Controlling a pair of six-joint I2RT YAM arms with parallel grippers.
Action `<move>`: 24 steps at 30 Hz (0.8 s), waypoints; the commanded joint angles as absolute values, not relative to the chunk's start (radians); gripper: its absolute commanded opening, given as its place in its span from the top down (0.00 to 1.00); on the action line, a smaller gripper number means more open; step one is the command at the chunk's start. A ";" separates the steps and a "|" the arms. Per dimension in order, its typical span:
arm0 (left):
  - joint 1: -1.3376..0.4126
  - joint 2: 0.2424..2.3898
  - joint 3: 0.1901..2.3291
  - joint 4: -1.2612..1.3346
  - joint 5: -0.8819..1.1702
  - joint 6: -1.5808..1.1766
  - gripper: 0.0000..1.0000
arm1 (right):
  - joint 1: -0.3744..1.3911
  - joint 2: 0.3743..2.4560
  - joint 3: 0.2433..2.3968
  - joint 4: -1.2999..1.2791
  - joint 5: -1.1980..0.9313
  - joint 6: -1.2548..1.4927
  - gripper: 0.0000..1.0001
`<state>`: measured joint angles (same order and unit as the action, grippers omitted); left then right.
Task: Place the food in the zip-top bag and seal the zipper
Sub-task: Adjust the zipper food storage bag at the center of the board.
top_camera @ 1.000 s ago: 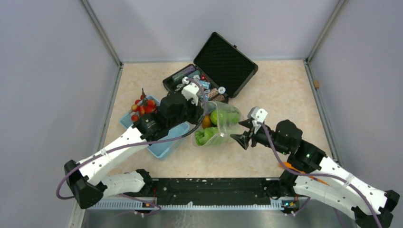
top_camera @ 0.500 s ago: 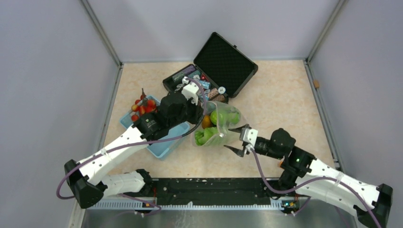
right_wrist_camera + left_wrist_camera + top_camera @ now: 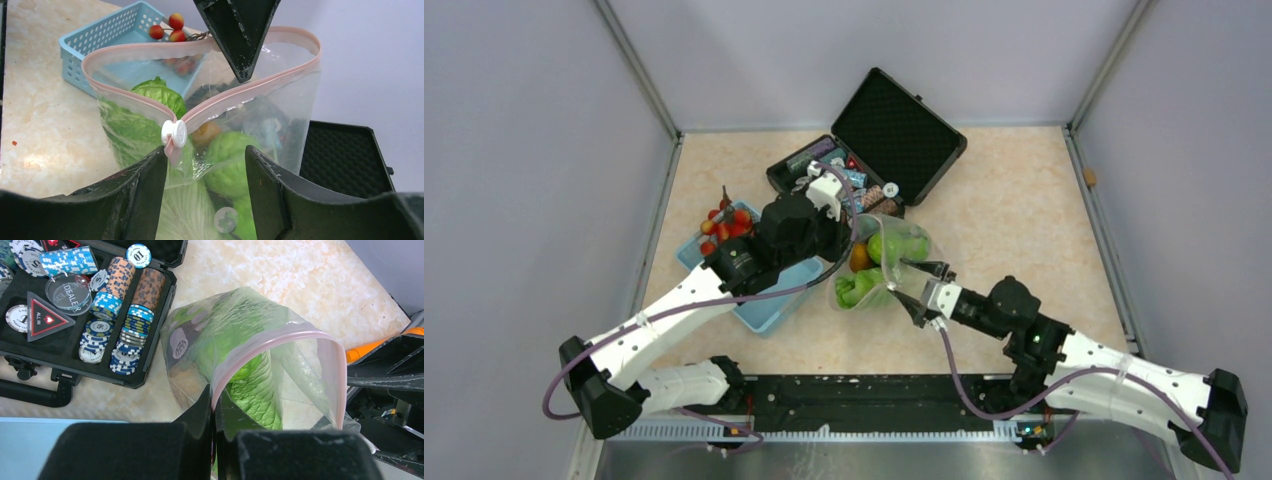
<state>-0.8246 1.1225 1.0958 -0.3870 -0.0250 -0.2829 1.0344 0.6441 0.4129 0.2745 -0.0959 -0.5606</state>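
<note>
The clear zip-top bag (image 3: 886,262) stands open mid-table with green food, a leafy ball (image 3: 156,94), a green apple (image 3: 227,162) and an orange (image 3: 859,257) inside. My left gripper (image 3: 844,228) is shut on the bag's far rim (image 3: 214,395) and holds it up. The pink zipper (image 3: 250,86) gapes open, with its white slider (image 3: 174,133) at the near corner. My right gripper (image 3: 206,152) is open, its jaws on either side of that corner below the slider; in the top view it (image 3: 914,287) is at the bag's right edge. Red cherry tomatoes (image 3: 724,224) lie in the basket.
A light blue basket (image 3: 759,300) sits left of the bag under my left arm. An open black case (image 3: 894,130) with poker chips (image 3: 100,305) stands behind the bag. Grey walls close in the table on three sides.
My right arm has swung left and lower, bringing its open gripper from the right of the bag up to the slider corner. My left arm and the bag have stayed put.
</note>
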 commanded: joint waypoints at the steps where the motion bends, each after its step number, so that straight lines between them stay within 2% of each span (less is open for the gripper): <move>1: -0.819 1.120 1.142 -0.336 -0.010 -0.298 1.00 | 1.044 0.649 0.391 0.367 -0.110 -0.575 0.46; 10: -0.820 1.115 1.137 -0.334 -0.012 -0.302 1.00 | 1.044 0.675 0.396 0.343 -0.115 -0.592 0.66; 12: -0.819 1.113 1.137 -0.333 -0.014 -0.302 1.00 | 1.044 0.681 0.395 0.341 -0.104 -0.595 0.76; 15: -0.819 1.112 1.137 -0.333 -0.014 -0.302 1.00 | 1.044 0.683 0.401 0.333 -0.087 -0.594 0.98; 24: -0.818 1.085 1.161 -0.389 -0.086 -0.263 1.00 | 1.043 0.617 0.453 0.306 -0.006 -0.517 1.00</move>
